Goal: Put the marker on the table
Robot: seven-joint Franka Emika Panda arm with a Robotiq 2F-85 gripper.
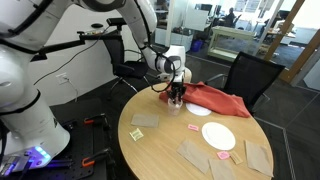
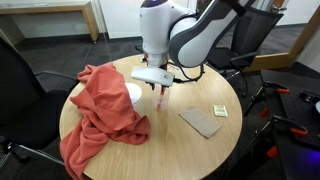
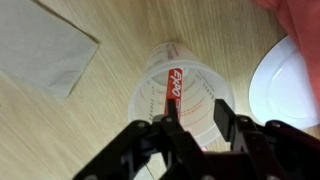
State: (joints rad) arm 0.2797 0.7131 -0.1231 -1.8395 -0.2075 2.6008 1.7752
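In the wrist view, our gripper (image 3: 195, 125) comes in from the lower edge. Its two black fingers (image 3: 150, 140) are spread apart, and the gap between them is wider than the marker (image 3: 172, 92), so we read the claw as released and clamping nothing. The near end of the marker lies just beside one finger, but we cannot tell whether they touch.

Only this view looks straight down into the clear cup (image 3: 205, 100). The marker leans inside it, off the table (image 3: 90, 120). It is a thin red-orange stick with a white-lettered label along its barrel. The cup has red printed lines on its wall.

In an exterior view, the gripper (image 2: 160, 92) hangs low over the middle of the round tabletop, and a thin red sliver shows just beneath it. The cup itself can be made out there. In an exterior view from another side, the gripper (image 1: 177, 97) hides the marker altogether.

Beside the cup in the wrist view are a white plate (image 3: 290, 80) and a tan flat piece (image 3: 40, 45). Both exterior views show a red cloth (image 2: 100, 115) draped over the table edge close to the gripper. A small pink scrap (image 1: 193, 126) shows in only one of them.
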